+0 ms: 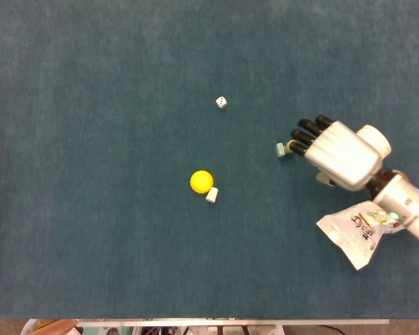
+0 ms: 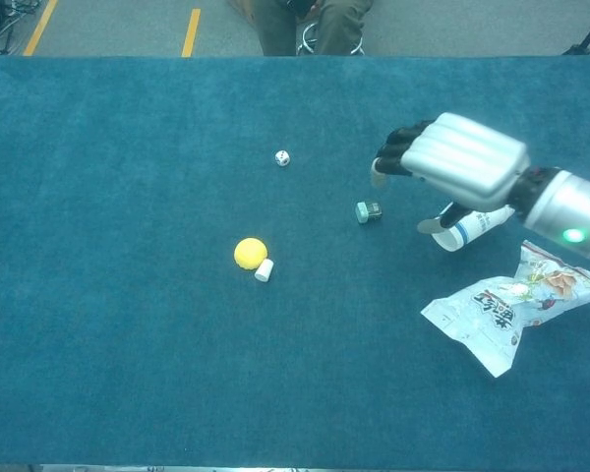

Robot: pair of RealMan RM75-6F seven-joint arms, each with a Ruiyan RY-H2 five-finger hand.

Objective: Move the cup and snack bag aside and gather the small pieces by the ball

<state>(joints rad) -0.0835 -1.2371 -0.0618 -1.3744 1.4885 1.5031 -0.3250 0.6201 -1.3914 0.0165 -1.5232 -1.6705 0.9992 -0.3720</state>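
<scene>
Blue-green carpeted table [image 1: 91, 230] across nearly the whole of both views, its near edge visible along the bottom of the head view. At the top centre of the chest view, only the legs of a seated person [image 2: 310, 22], cropped by the frame.

At the right, right hand [image 1: 335, 153] spread palm-down and holding nothing, dark fingers [image 1: 306, 136] apart and pointing left; palm side hidden, forearm running off the right edge. Left hand nowhere in either view.

Lower right, crumpled white snack bag [image 1: 355, 232] lying flat, partly covered by the wrist in the head view, printing too small to read.

Behind the hand, white cup [image 2: 474, 225] on its side, blue band near its rim, mostly hidden; only its base showing past the hand in the head view.

Just left of centre, yellow ball [image 1: 201, 181], with a small white piece [image 1: 211, 195] touching or almost touching its lower right.

Small green piece [image 2: 368, 211] just below the fingertips in the chest view, half hidden by them in the head view; contact impossible to judge.

Upper centre, white die [image 1: 221, 102], well apart from the ball, pips unclear.
</scene>
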